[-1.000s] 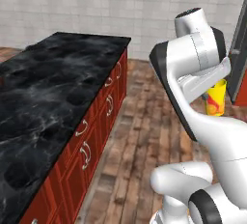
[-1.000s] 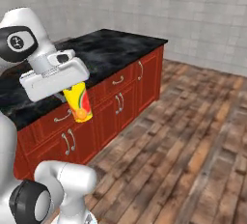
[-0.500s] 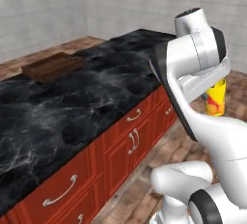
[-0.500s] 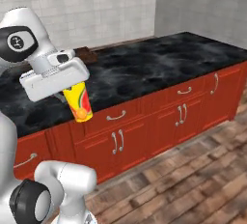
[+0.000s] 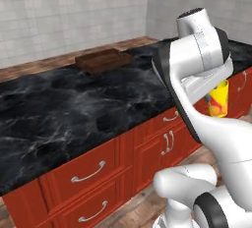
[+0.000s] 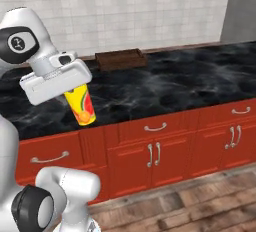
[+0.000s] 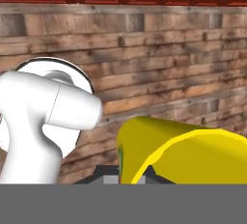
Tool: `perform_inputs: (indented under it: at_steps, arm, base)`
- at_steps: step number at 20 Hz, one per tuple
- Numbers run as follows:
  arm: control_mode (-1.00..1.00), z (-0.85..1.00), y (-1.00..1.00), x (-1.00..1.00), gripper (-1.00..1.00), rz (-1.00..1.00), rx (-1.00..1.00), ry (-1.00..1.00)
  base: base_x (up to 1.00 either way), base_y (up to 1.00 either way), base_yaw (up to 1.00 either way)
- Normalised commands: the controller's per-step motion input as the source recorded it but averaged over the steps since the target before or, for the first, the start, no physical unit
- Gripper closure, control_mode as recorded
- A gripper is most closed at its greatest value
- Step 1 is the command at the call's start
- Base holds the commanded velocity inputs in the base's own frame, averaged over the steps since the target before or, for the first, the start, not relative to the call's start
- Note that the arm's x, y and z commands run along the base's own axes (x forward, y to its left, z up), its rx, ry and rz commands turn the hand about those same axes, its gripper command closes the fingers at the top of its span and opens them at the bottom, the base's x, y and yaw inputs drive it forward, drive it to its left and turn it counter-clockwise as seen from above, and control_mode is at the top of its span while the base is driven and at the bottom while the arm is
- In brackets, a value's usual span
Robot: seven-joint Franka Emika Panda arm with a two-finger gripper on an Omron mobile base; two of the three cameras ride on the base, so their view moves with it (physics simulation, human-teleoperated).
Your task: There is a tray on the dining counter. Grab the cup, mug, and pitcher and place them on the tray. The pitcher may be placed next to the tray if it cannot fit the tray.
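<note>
The gripper (image 6: 75, 93) hangs at the left of the right base view, clamped shut on the cup (image 6: 80, 105), which points down below the hand, off the counter's front edge. In the left base view the cup (image 5: 218, 99) peeks out at the right, behind the white arm. The hand view has the cup (image 7: 181, 153) at lower right, with wood floor beyond. The tray (image 6: 119, 59) sits at the far edge of the counter (image 6: 170, 83), upper middle; in the left base view the tray (image 5: 103, 60) lies upper left of centre on the counter (image 5: 74, 109).
</note>
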Motion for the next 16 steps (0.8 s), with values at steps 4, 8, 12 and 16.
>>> perform_inputs:
  at_steps: [4,8,12,16]
  arm:
    - [1.00,0.00,0.00,0.00,1.00,0.00,0.00,0.00]
    - [1.00,0.00,0.00,0.00,1.00,0.00,0.00,0.00]
    - [1.00,0.00,0.00,0.00,1.00,0.00,0.00,0.00]
    - [1.00,0.00,0.00,0.00,1.00,0.00,0.00,0.00]
  base:
    - [-0.01,0.03,0.29]
    - [-0.28,0.51,0.28]
    - [-0.39,0.95,0.21]
    - [-0.35,1.00,0.18]
